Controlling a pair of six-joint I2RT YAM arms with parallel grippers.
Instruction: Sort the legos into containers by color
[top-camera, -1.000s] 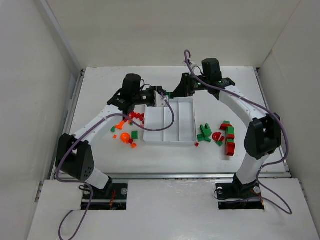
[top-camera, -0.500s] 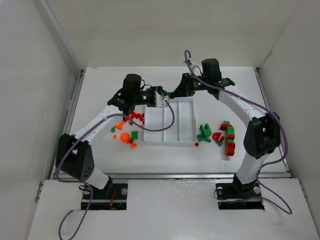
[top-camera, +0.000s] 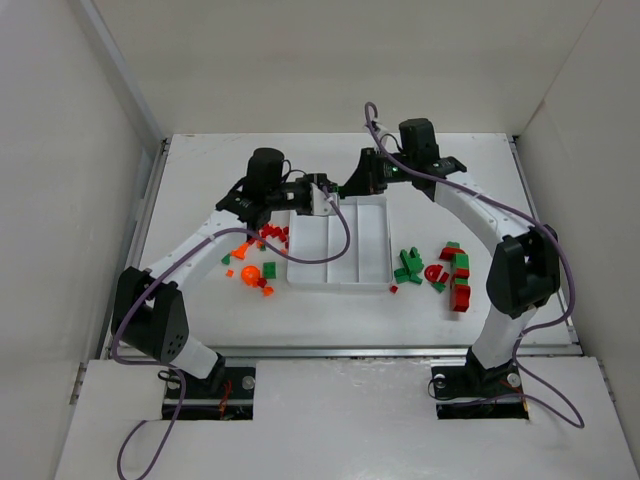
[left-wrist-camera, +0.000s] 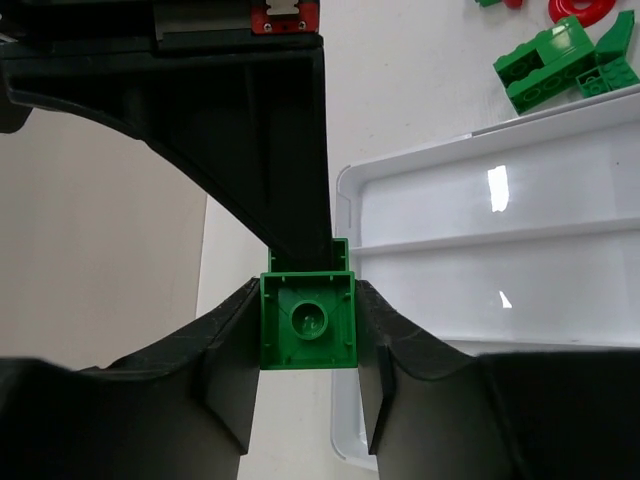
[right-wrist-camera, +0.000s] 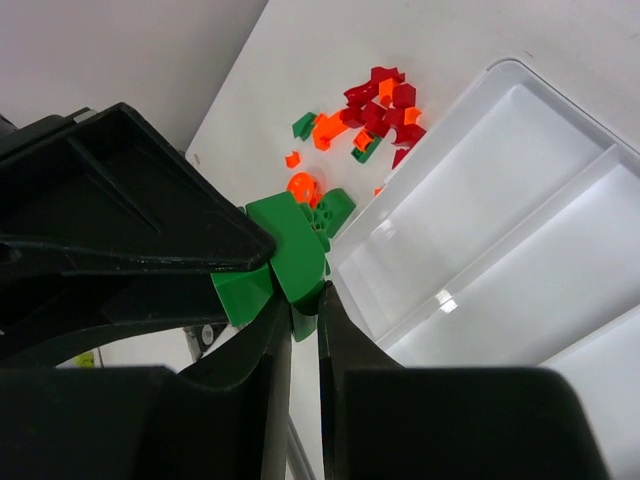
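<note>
The green lego sits at lower centre of the left wrist view, between the left gripper's part-open pads, both touching its sides. The right gripper, almost closed, pinches its far edge and hides it. The tray lies to the right, cut off.

Left gripper and right gripper are hanging tip to tip above the far rim of the white tray, a green lego showing between them. Red and orange legos are lying on the counter left of the tray, green and red legos right of it.
</note>
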